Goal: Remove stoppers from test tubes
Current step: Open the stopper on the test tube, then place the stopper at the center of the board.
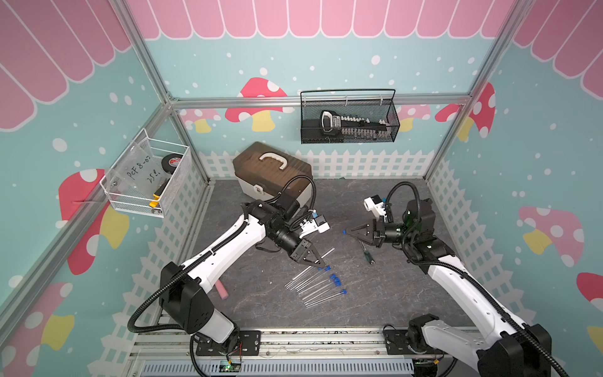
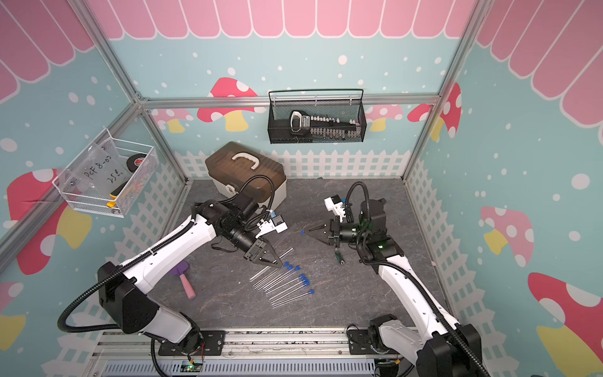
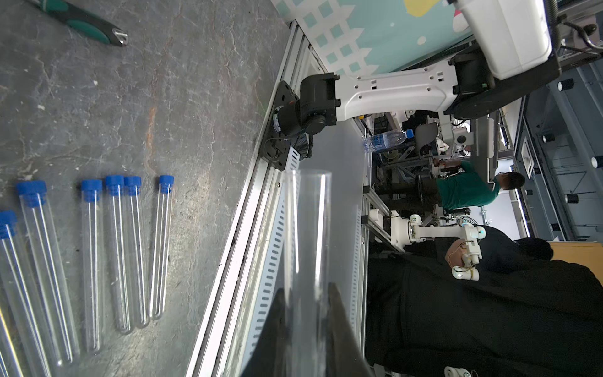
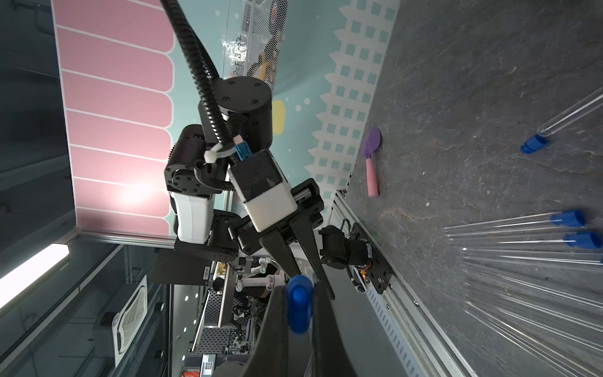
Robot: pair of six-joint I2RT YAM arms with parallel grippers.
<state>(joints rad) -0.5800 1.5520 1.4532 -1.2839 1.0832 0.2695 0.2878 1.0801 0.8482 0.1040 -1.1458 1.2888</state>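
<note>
One stopper (image 4: 298, 305) was out. The right gripper (image 1: 347, 232) was pinched fully shut on it and held it in the air, clear of the table (image 1: 375, 300). The left gripper (image 1: 321, 263) was closed down on the shaft of a bare test tube (image 3: 308, 228), gripped around mid-length. The tube's mouth was open and pointed toward the right arm. The two grippers stood apart, so the pull on this tube looked finished. Neither piece was set down yet.

Just beside the left gripper's tip, toward the front of the table, the remaining tubes (image 3: 125, 254) lay in a loose row. They were roughly parallel, with their blue caps (image 3: 114, 185) all at the same end. I counted six capped in the left wrist view. In both top views the caps bunched too close for a firm count, maybe seven.

One further tube (image 4: 571, 114) lay apart from the row, seen in the right wrist view, with a blue plug (image 4: 534, 144) at its mouth. Seated or loose, I could not tell.

Judgement: early going, one tube opened and most still left. The next needs were to drop the stopper, park the empty tube away from the row, then take a capped one.
</note>
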